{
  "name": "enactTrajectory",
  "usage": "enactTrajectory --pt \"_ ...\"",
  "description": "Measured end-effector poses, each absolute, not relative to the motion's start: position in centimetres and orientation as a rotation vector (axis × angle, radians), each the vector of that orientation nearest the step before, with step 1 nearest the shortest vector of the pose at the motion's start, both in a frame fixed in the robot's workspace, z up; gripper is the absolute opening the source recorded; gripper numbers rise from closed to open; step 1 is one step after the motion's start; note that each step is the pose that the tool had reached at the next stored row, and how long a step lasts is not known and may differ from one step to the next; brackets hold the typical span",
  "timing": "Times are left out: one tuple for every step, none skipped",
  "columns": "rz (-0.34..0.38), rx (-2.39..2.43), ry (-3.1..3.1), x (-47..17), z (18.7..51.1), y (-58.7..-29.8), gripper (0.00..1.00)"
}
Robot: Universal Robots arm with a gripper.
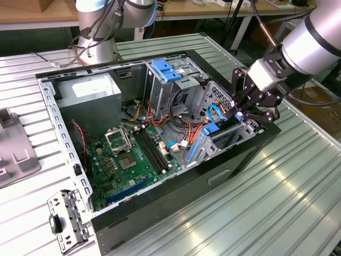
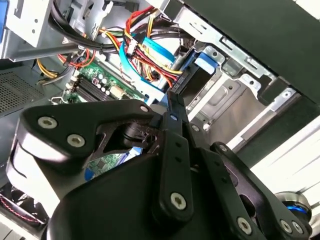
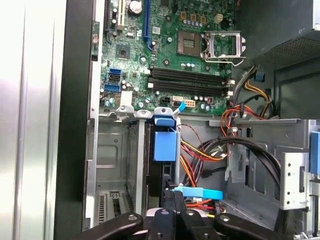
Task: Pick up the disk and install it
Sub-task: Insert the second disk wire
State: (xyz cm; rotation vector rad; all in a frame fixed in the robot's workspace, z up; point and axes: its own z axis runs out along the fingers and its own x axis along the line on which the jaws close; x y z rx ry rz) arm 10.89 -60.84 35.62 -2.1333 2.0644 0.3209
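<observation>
The gripper (image 1: 246, 111) is hovering at the front corner of the computer case (image 1: 176, 205), fingers drawn narrow on the edge of the disk (image 3: 164, 150), which is standing upright in the drive bay directly below, long axis running into the case.

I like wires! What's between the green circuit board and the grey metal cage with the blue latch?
A bundle of red, orange and yellow wires, in the exterior view.

one computer case (image 1: 176, 197), one motherboard (image 1: 133, 160), one power supply (image 1: 90, 90), one loose bracket (image 1: 66, 218).
</observation>
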Motion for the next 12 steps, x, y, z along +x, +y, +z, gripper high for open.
enactTrajectory --pt "0.321 -2.133 2.064 11.0 35.7 -60.8 0.11" --pt "0.322 -2.133 2.064 11.2 35.8 -60.8 0.11" --pt "0.324 -2.133 2.064 11.5 35.9 -60.8 0.11" --pt "0.326 -2.132 2.063 12.0 36.1 -60.8 0.11" --pt "0.327 -2.131 2.063 12.2 36.4 -60.8 0.11" --pt "0.328 -2.131 2.063 12.4 36.7 -60.8 0.11" --pt "0.328 -2.131 2.063 12.5 36.7 -60.8 0.11" --pt "0.328 -2.131 2.063 12.5 36.7 -60.8 0.11" --pt "0.328 -2.131 2.063 12.5 36.7 -60.8 0.11" --pt "0.328 -2.131 2.063 12.5 36.8 -60.8 0.11" --pt "0.328 -2.131 2.063 12.5 36.8 -60.8 0.11" --pt "0.328 -2.131 2.063 12.5 36.8 -60.8 0.11"
